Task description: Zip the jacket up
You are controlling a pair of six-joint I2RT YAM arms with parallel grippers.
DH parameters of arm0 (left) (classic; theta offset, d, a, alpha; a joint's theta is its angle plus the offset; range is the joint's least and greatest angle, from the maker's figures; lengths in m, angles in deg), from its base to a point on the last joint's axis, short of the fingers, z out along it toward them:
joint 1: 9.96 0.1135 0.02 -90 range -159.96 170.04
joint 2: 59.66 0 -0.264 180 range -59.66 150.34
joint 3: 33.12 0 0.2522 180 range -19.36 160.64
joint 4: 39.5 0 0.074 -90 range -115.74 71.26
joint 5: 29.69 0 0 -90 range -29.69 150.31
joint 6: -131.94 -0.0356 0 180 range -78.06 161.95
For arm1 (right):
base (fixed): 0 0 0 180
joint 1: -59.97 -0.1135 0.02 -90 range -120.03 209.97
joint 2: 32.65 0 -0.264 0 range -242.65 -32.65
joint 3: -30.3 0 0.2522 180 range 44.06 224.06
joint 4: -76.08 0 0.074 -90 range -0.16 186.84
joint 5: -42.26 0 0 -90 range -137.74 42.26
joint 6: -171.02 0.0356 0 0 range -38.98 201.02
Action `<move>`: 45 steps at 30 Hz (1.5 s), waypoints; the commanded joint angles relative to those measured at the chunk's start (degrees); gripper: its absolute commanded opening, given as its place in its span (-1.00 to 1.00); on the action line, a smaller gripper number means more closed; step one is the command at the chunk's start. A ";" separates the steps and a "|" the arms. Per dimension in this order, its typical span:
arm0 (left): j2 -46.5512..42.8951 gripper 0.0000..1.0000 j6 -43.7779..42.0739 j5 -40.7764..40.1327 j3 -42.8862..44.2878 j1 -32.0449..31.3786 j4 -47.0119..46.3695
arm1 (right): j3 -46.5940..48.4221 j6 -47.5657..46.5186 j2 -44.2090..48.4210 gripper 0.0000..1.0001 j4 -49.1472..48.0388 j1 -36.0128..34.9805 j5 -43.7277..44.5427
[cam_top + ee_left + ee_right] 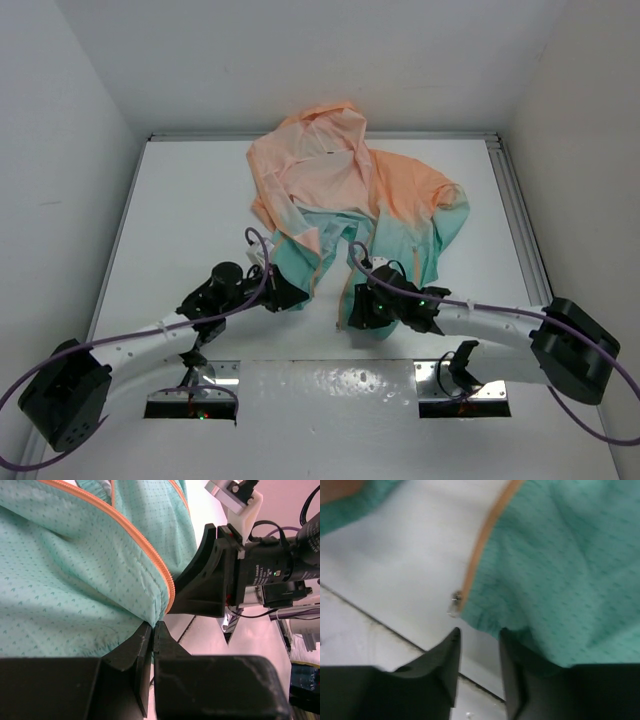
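Overhead view gives you the whole jacket [340,180] spread on the white table [190,200]: peach hood far, teal hem near, lower front panels parted, an arm at each hem corner. Your left wrist camera adds what that misses: the left fingers [135,652] are pinched together on one hem corner, right below the orange zipper tape [150,555]. Your right wrist camera shows the right fingers [451,655] apart over bare table, with the other corner and a small, blurred metal zipper piece [454,602] just beyond them.

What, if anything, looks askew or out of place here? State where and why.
The jacket, on the far half of the table, lies crumpled and askew: unzipped, teal front panels splayed apart, hood bunched sideways.
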 commanded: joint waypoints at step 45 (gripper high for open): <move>6.33 -1.00 1.79 -1.63 1.10 -0.23 -5.39 | 2.94 -0.06 -10.07 -1.00 -0.06 -10.46 16.62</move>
